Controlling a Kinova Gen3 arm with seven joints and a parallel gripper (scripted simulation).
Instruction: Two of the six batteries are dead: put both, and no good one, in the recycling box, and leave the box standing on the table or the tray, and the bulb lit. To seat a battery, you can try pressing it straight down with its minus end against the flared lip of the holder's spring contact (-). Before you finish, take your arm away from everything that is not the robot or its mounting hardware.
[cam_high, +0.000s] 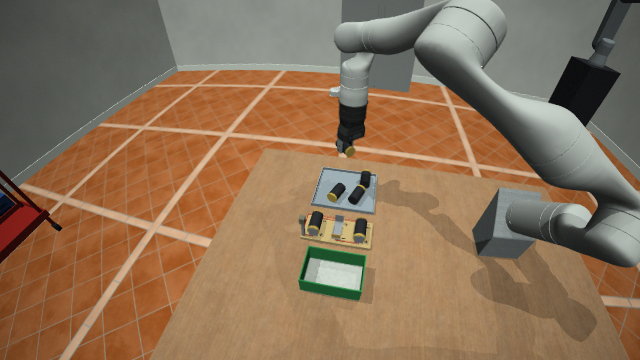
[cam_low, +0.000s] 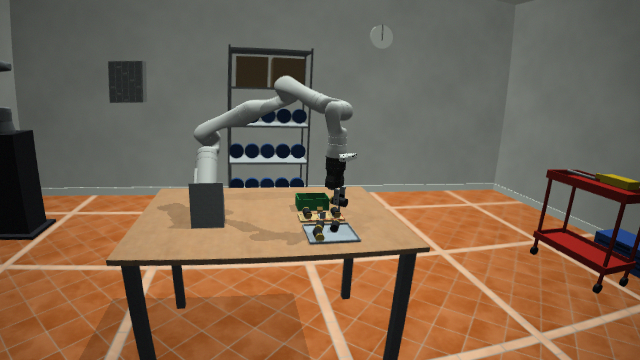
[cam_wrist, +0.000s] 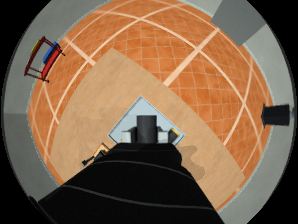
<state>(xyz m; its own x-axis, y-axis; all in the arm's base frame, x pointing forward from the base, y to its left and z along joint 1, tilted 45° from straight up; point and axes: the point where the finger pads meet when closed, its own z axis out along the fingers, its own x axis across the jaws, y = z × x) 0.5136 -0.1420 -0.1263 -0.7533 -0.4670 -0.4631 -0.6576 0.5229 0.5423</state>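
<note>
Brass-capped and black, the battery (cam_high: 350, 149) sits clamped in my half-spread fingers (cam_high: 341, 145) high above the tray (cam_high: 320, 190), untested, so carrying it to the green recycling box (cam_high: 306, 265) now risks binning a good one.

In the wrist view the gripper's (cam_wrist: 145, 137) dark body blocks everything below the jaws, and the battery (cam_wrist: 145, 127) between them shows only as a dark block. From the exterior camera, the holder (cam_low: 320, 216) under the jaws is too small to show whether its bulb is lit.
</note>
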